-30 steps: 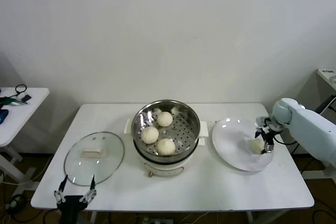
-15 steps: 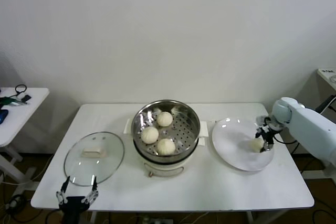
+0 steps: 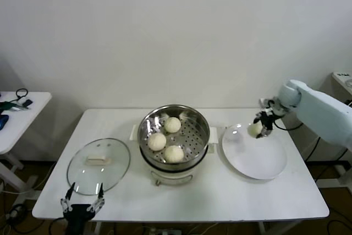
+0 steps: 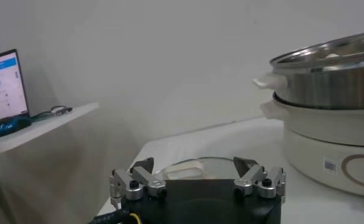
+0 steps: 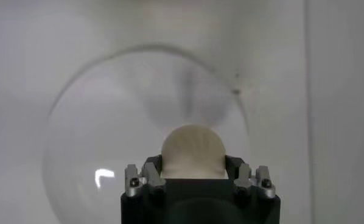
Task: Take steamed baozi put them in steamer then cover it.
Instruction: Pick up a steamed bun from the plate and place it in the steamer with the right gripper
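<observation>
White table [image 3: 220,196] before me, lower centre of the frame. On it: my steamer [image 3: 174,141] at centre, three baozi inside; glass cover [image 3: 98,165] flat at lower left; white plate [image 3: 254,152] at right, bare, just beside the steamer.

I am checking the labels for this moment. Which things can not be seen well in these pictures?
- Right wrist view: the right gripper's fingertips, hidden behind the bao they hold.
- Head view: the steamer's near inner wall, hidden by its rim.
- Left wrist view: the lid, mostly hidden behind the left gripper; steamer cut off by the edge.
</observation>
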You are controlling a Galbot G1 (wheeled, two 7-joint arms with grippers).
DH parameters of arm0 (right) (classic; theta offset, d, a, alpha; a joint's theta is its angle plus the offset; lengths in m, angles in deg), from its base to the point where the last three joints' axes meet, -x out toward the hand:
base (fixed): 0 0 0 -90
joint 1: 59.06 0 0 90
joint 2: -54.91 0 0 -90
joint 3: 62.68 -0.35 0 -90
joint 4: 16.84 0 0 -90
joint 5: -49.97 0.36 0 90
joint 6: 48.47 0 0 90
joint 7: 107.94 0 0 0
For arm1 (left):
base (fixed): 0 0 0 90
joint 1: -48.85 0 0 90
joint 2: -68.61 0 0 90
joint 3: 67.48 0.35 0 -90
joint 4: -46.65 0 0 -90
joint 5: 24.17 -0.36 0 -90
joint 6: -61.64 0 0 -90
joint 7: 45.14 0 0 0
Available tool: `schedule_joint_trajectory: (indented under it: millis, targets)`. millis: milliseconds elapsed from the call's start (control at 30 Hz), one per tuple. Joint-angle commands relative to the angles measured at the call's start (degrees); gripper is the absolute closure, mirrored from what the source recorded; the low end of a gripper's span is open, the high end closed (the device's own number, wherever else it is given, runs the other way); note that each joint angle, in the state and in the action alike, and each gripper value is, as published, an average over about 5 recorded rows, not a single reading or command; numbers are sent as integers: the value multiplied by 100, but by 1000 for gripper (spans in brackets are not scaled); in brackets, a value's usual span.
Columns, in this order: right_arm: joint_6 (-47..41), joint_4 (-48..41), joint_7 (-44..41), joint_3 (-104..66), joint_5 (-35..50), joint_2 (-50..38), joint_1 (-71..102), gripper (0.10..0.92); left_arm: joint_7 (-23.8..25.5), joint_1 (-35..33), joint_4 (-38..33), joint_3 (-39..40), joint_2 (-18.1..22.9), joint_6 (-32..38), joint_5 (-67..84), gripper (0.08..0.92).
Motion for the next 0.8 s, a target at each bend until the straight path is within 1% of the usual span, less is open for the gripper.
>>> schedule_joint_trajectory:
  millis: [33, 233, 333, 533, 800]
  targets:
    - [-579, 861, 208, 1910, 2423, 540, -2245, 349, 49, -37, -54, 53, -44, -3, 14, 177]
    - [-878, 1358, 528, 2454, 3440, 1087, -2831, 347, 73, -71, -148, 93, -86, -13, 41, 177]
    - [-994, 1517, 687, 2651, 3710, 1363, -2939, 347, 83, -96, -182, 106, -97, -3, 41, 177]
    - [-1216, 1821, 1028, 2934, 4007, 1758, -2921, 347, 86, -128, -188, 134, -100, 26, 45, 177]
    - [-1316, 2025, 1205, 3370, 4015, 2120, -2743, 343, 89, -129, -135, 124, -128, 79, 87, 177]
